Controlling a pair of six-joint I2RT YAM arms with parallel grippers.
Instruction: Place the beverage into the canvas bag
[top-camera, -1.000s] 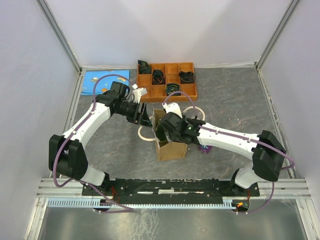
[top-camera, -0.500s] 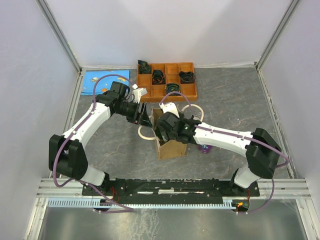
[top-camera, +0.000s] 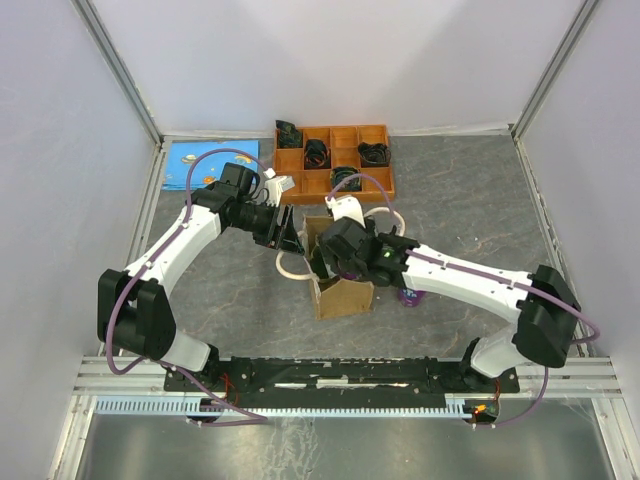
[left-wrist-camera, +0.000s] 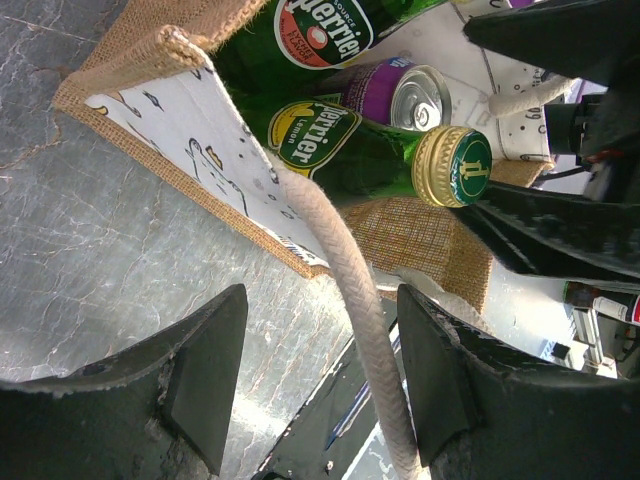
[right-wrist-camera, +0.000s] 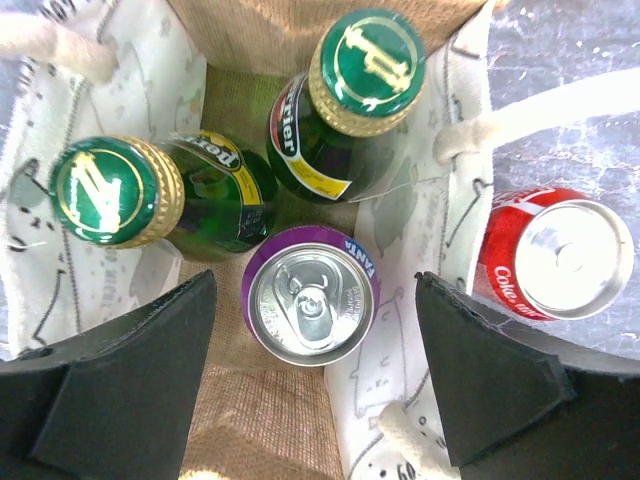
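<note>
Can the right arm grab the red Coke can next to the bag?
Probably yes. The right end effector hangs open just above the canvas bag, and the red Coke can stands upright right outside the bag's wall with its top bare. Only a rope handle arcs close by.

Top camera high behind the table's (top-camera: 470, 200) near edge, facing down over everything, left wrist close, sideways at the canvas bag (left-wrist-camera: 170, 115) mouth, right wrist close, straight down into it, bag shared by all.

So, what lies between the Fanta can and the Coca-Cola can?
One wall of the canvas bag, in the right wrist view: Fanta can inside, Coca-Cola can outside.
</note>
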